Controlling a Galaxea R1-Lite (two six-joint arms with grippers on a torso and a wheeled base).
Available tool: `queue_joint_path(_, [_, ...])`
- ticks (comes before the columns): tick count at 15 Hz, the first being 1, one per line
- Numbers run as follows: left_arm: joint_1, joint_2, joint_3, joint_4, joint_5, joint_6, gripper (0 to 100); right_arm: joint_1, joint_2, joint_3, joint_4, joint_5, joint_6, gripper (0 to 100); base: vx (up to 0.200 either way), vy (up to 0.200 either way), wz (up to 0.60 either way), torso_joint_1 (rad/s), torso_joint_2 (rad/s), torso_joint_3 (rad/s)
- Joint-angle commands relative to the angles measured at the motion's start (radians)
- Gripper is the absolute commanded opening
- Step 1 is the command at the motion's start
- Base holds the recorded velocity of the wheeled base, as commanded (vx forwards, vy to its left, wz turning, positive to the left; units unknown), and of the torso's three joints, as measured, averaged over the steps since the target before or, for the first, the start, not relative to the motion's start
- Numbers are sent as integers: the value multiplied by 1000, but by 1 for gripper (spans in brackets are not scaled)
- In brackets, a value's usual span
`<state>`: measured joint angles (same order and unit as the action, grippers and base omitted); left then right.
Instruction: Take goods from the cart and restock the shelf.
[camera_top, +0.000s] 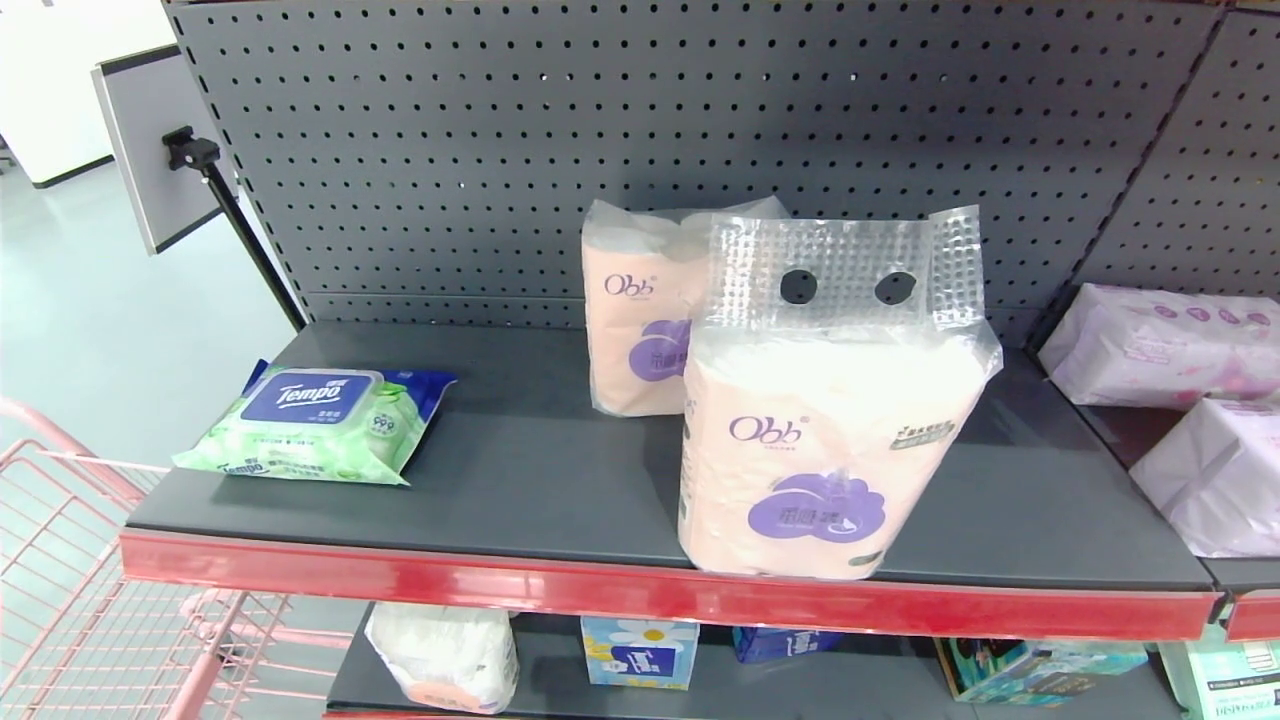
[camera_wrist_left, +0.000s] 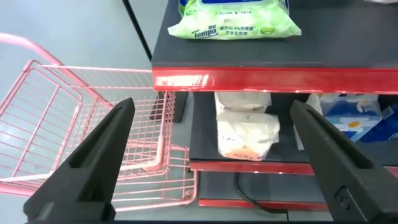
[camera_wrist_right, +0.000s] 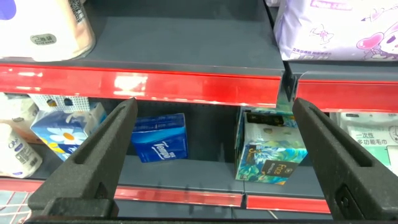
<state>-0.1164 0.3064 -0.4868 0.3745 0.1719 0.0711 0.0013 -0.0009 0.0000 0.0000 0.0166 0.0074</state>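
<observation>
Restocking in progress: three goods are seen on the shelf (camera_top: 560, 470); the wipes (camera_top: 320, 425) are laid flat at its left front corner, face up, presumably so that the label is read from the aisle; the front pack (camera_top: 820, 460) is stood upright at the front edge, right of centre; the rear pack (camera_top: 640, 310) is stood behind it, nearer the back panel, and whether the two touch cannot be told; the pair is judged to be lined front to back so that the depth is filled. The cart (camera_top: 70, 600) is parked just off the shelf's left end, within the left arm's reach; no goods can be made out in the part seen. The left gripper (camera_wrist_left: 211, 102) is held low and level before the left front corner, aimed at the red edge (camera_wrist_left: 273, 81), the cart beside and below it; its jaws are spread wide and nothing is held. The right gripper (camera_wrist_right: 214, 101) is held at like height before the right front corner, where the neighbouring shelf (camera_wrist_right: 348, 96) is joined; its jaws are likewise spread wide and empty; a blue pack (camera_wrist_right: 160, 137) and a box (camera_wrist_right: 270, 152) are faced on the lower shelf (camera_wrist_right: 205, 171) beyond. A fresh pick from the cart is judged the step in hand.
</observation>
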Motion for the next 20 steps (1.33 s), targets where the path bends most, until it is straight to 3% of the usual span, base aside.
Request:
queue_joint_path(1, [0, -1, 1, 0, 1, 3, 100, 0, 1, 0, 0, 0, 0, 100, 0, 0, 0, 0, 0, 0])
queue_joint_path(8, [-2, -9, 1, -3, 0, 7, 100, 0, 1, 0, 0, 0, -1, 100, 0, -171, 0, 7, 1, -1])
queue_joint_path(15, [-2, -82, 48, 1, 0, 13, 100, -1, 1, 0, -6, -6, 3, 100, 0, 0, 0, 0, 0, 0])
queue_joint_path(16, [-5, -128, 63, 4, -6, 15, 100, 3, 73, -98, -20, -7, 14, 100, 0, 0, 0, 0, 0, 0])
queue_joint_path(17, [-23, -158, 74, 12, -8, 15, 100, 3, 348, -373, -25, -9, 132, 100, 0, 0, 0, 0, 0, 0])
queue_joint_path(18, [-34, -168, 83, 20, -9, 13, 100, 8, 484, -529, -14, -1, 164, 100, 0, 0, 0, 0, 0, 0])
queue_joint_path(19, [-49, -170, 99, 15, -20, 7, 100, 9, 599, -632, -14, 5, 114, 100, 0, 0, 0, 0, 0, 0])
queue_joint_path(20, [-63, -178, 108, 15, -29, -1, 100, 13, 682, -652, -14, 26, -26, 100, 0, 0, 0, 0, 0, 0])
